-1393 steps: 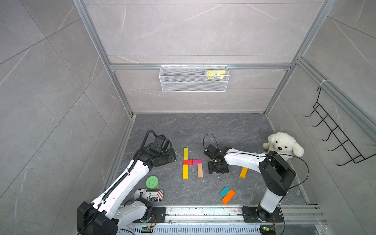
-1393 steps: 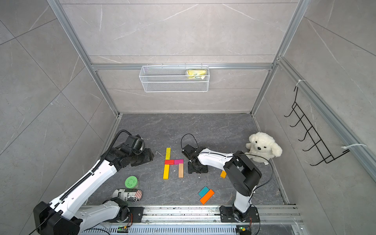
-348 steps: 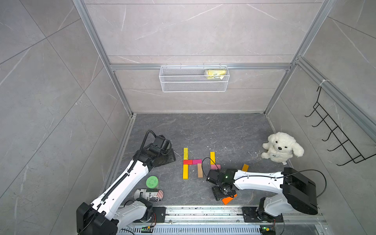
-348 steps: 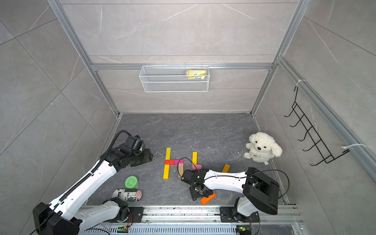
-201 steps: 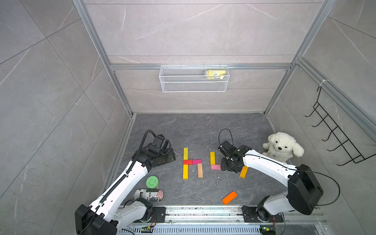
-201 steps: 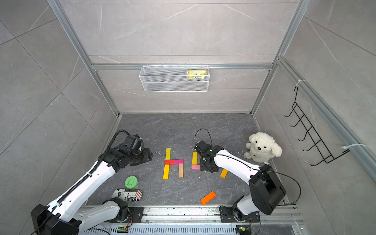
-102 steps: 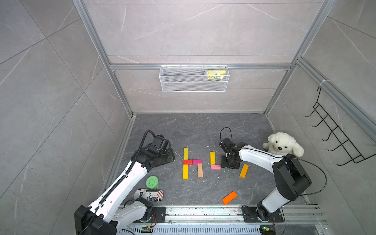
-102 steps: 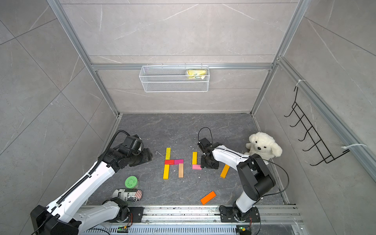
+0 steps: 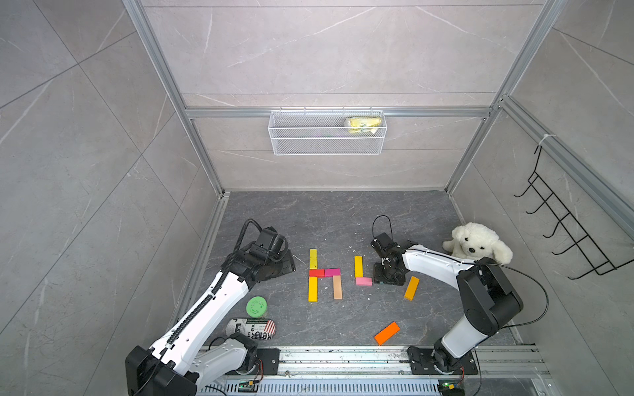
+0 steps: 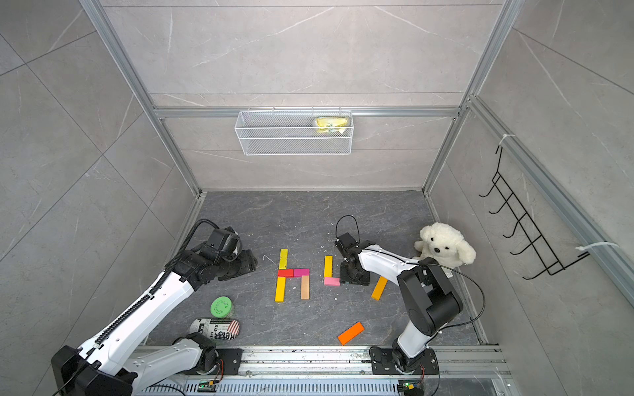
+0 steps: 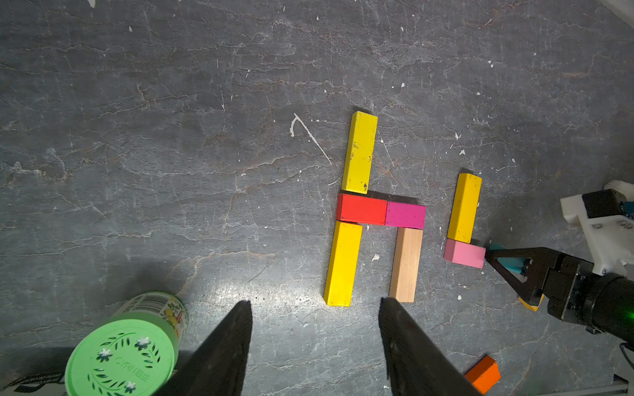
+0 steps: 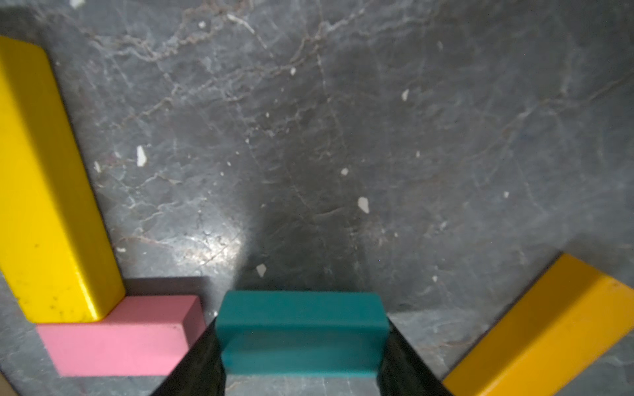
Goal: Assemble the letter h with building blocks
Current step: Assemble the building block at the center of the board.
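One h (image 9: 324, 273) was done on the bench (image 9: 343, 223). Second had yellow upright (image 9: 358, 266) and pink block (image 9: 363, 281) down. My right tool (image 12: 300, 356) pinched the teal block (image 12: 302, 308) just beside it. Still loose: amber block (image 9: 411, 288), orange block (image 9: 387, 333). My left tool (image 11: 315, 301) was spread, empty.

White arms (image 9: 219, 305), blk joints (image 9: 487, 301), cables (image 9: 241, 240); blk L pincer (image 11: 315, 301), R pincer (image 12: 300, 329).

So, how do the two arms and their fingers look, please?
Both arms have white shells and black joints. The left arm carries a ribbed black cable hose along its side; the right arm has a thin black cable looping above its wrist. The fingers are black and tapered to narrow tips.
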Tool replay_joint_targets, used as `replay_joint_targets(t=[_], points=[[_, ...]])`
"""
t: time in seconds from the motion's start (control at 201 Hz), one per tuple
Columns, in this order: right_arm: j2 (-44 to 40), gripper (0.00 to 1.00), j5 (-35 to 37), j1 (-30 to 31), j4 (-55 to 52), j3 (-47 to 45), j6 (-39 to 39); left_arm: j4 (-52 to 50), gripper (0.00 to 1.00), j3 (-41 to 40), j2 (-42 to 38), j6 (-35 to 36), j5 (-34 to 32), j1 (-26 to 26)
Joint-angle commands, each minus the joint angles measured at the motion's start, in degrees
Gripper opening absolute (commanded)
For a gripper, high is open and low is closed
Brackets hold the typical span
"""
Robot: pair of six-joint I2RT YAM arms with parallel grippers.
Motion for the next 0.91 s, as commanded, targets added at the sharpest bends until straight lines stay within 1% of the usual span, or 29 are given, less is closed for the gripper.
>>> replay_joint_targets(t=[0.0,0.373,0.418,0.488,0.547,0.801,0.901], points=[[-1.41,0.59,0.12,-0.14,-1.26,-0.56,-1.21,0.02,0.64,0.9,-0.89,-0.14,-0.65,0.4],[-2.19,0.59,-0.88,-0.03,-0.48,-3.12,-0.93,0.76,0.64,0.65,-0.5,-0.23,-0.43,0.32],[-1.89,0.63,-0.91,-0.05,-0.39,-3.12,-0.88,0.85,0.64,0.72,-0.41,-0.18,-0.32,0.4],[-1.22,0.73,-0.95,-0.05,-0.2,-3.01,-0.84,0.83,0.64,0.98,-0.19,-0.09,-0.27,0.34],[-0.85,0.77,-0.98,-0.06,-0.28,-2.71,-0.61,0.6,0.64,1.25,-0.1,0.12,-0.32,0.32],[-4.69,0.84,-1.66,-0.05,-2.75,-1.07,0.74,0.24,0.64,1.29,-0.62,0.33,-0.45,0.4],[-6.04,0.88,-0.85,-0.09,-4.28,-0.08,1.52,0.46,0.64,1.19,-0.63,0.4,-0.13,0.41]])
